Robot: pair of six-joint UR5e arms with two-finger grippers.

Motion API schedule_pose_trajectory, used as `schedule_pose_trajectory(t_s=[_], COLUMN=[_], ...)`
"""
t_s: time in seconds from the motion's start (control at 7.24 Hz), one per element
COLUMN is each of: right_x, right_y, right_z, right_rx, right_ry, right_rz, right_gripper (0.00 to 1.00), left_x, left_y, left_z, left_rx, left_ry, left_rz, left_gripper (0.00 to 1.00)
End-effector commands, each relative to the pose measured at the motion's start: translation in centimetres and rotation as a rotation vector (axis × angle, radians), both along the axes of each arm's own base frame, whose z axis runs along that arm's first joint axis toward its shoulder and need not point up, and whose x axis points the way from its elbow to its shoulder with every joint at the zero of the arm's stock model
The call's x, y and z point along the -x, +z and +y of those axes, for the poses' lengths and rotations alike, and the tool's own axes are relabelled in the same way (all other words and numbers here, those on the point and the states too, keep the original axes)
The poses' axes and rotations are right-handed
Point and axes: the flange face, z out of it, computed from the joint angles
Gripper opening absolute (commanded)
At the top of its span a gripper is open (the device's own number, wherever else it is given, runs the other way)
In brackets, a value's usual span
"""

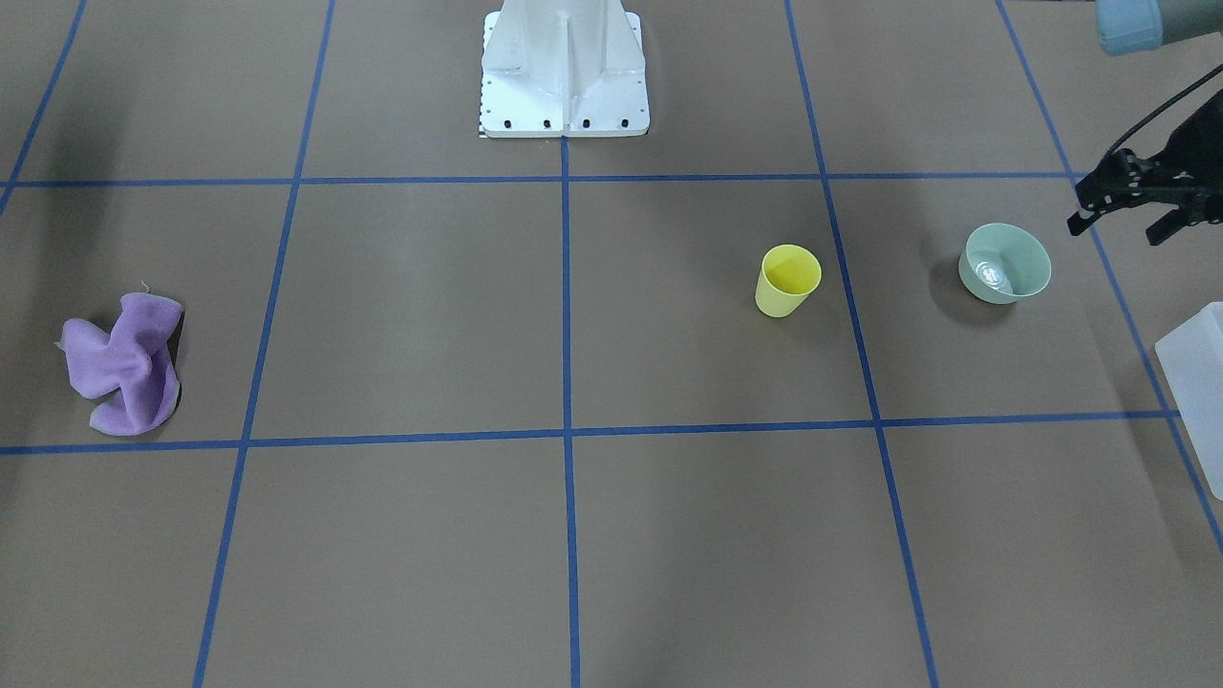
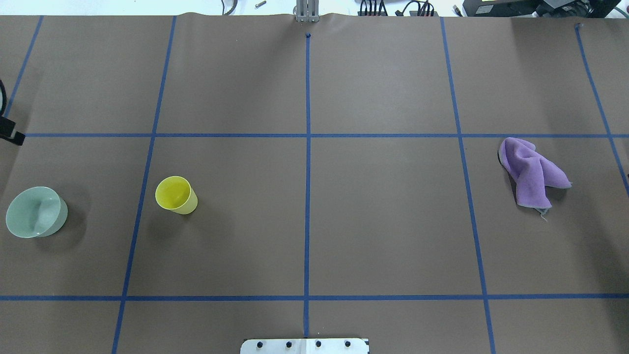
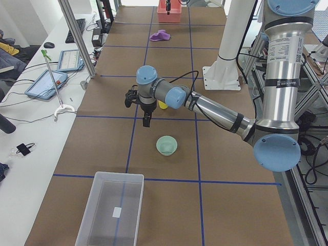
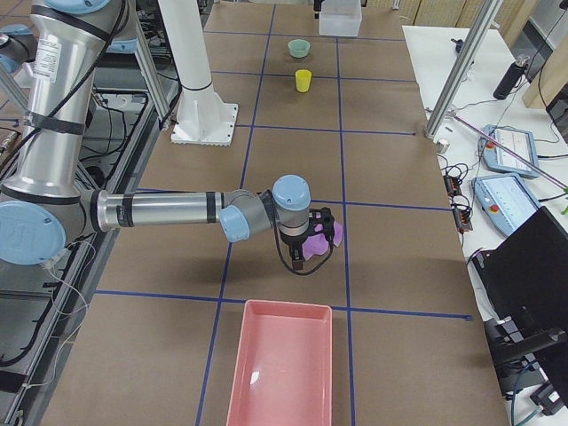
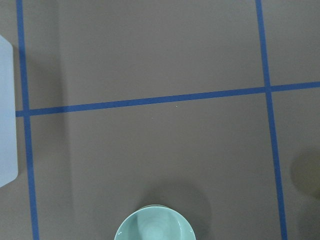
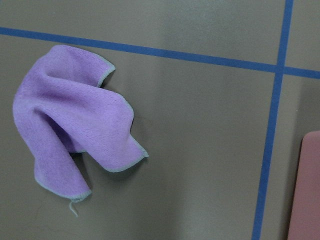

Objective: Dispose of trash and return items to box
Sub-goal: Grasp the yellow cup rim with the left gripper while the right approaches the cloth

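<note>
The left gripper (image 1: pixel 1118 229) hangs spread and empty near the upright mint-green bowl (image 1: pixel 1005 263), which stands apart from it between the yellow cup (image 1: pixel 788 280) and the translucent box (image 1: pixel 1194 382), while the right gripper (image 4: pixel 304 253), also open and empty, hovers by the purple cloth (image 1: pixel 124 373).

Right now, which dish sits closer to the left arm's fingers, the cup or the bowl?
The green bowl. It sits close to the left fingers, near the table's end, while the yellow cup stands farther toward the table's middle.
</note>
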Motion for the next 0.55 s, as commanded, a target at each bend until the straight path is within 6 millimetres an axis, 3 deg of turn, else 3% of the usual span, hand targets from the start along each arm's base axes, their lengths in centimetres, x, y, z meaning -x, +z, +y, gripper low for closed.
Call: schedule_pose_trajectory(t_s=[0.0,0.14,0.28,0.41], right_x=[2.0,2.6,3.2,3.7], right_y=[-0.7,-1.0,-1.3,-1.3], right_z=[-0.2,-0.6,-0.7,-0.7], right_rx=[-0.008,-0.02,-0.026,-0.028], right_ry=[-0.001,-0.007,-0.019,-0.031], right_rz=[-0.004,0.004,0.002,0.002], right_gripper=[1.0,1.0,1.0,1.0], left_x=[-9.1,-13.7,-17.9,-20.7], left_y=[-4.1,-5.5,-5.7,-6.4], left_z=[1.2,1.6,2.5,1.8], left_rx=[0.081,0.069,0.086,0.111], left_ry=[0.001,-0.015,-0.012,-0.013], left_rz=[0.027,-0.011,-0.039,-0.037], left_gripper=[0.98,0.98,0.98,0.97])
